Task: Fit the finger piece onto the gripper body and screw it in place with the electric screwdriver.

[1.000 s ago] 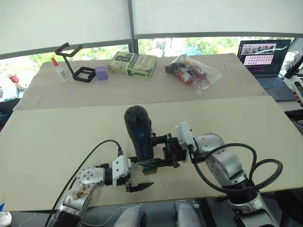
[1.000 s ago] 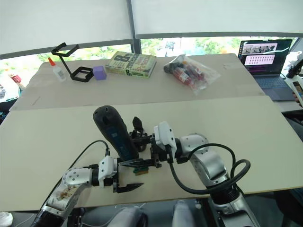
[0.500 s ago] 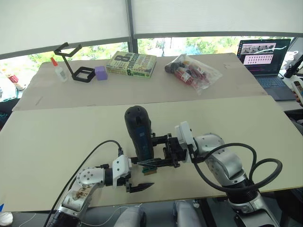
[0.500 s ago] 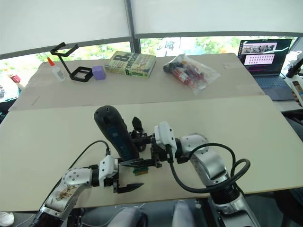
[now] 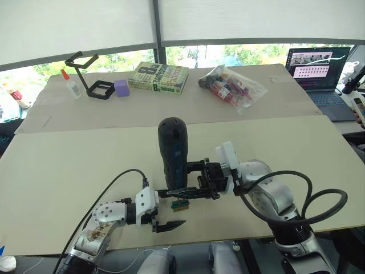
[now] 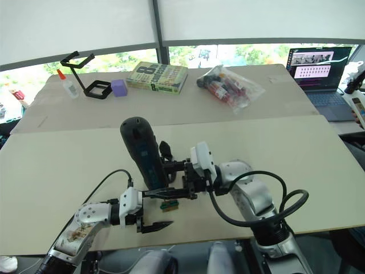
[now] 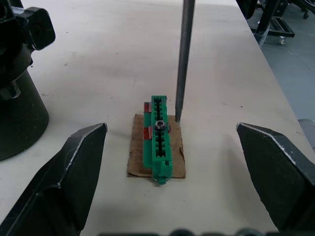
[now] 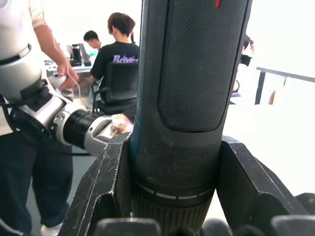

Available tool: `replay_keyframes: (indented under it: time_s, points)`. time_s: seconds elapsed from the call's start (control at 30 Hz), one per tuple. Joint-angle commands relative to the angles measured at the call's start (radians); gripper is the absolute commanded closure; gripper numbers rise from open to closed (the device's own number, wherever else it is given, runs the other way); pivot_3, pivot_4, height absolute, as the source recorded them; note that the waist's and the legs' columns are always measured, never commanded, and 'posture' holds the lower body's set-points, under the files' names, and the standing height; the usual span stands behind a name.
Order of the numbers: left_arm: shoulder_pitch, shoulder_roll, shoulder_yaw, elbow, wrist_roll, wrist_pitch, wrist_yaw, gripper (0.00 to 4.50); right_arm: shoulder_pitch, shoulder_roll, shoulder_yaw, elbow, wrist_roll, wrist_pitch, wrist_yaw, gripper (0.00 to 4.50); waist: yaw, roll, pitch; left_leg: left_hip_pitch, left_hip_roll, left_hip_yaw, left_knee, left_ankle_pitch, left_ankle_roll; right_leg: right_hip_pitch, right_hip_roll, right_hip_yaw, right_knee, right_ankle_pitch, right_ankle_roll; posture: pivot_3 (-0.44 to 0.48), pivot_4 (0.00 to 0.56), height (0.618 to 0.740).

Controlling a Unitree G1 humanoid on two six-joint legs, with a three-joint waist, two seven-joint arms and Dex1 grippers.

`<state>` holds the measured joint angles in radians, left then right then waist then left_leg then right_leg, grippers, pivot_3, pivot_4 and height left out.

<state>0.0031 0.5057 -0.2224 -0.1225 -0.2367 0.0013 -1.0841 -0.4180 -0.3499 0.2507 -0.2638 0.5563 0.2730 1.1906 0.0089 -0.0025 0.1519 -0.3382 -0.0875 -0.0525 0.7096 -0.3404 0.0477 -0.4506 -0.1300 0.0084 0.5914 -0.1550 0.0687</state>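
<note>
We see the electric screwdriver [image 5: 173, 151] standing nearly upright near the front edge of the table [image 5: 68, 165], clamped between the two fingers of the right gripper [image 5: 197, 181], its thin metal bit [image 7: 182, 54] coming down just beside a small green block [image 7: 159, 137] on a brown card. The gripper body [image 6: 166, 152] is held above the table beside the screwdriver. The left gripper [image 5: 165, 218] rests low near the block, fingers spread wide apart and empty.
</note>
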Motion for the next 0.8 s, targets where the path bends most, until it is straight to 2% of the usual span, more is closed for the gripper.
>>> replay_keyframes:
  time_s: [0.03,0.8]
  points:
    - [0.018,-0.001,-0.038,-0.005,0.002,0.017,-0.005,0.04,-0.031,0.011,-0.028,-0.018,0.011,-0.038,-0.002,2.52,0.000,0.000,0.000,0.000,0.000,0.000,0.000,0.000,0.000,0.000,0.000,0.000,0.000,0.000,0.000,0.000,0.150,0.740]
    - [0.022,0.034,-0.025,-0.149,-0.036,0.141,0.014,0.04,-0.010,0.013,-0.014,-0.010,-0.029,-0.060,-0.001,2.52,-0.010,-0.003,0.002,-0.007,0.000,0.000,0.000,0.001,-0.001,-0.007,0.000,0.000,0.001,0.000,0.000,0.000,0.150,0.740]
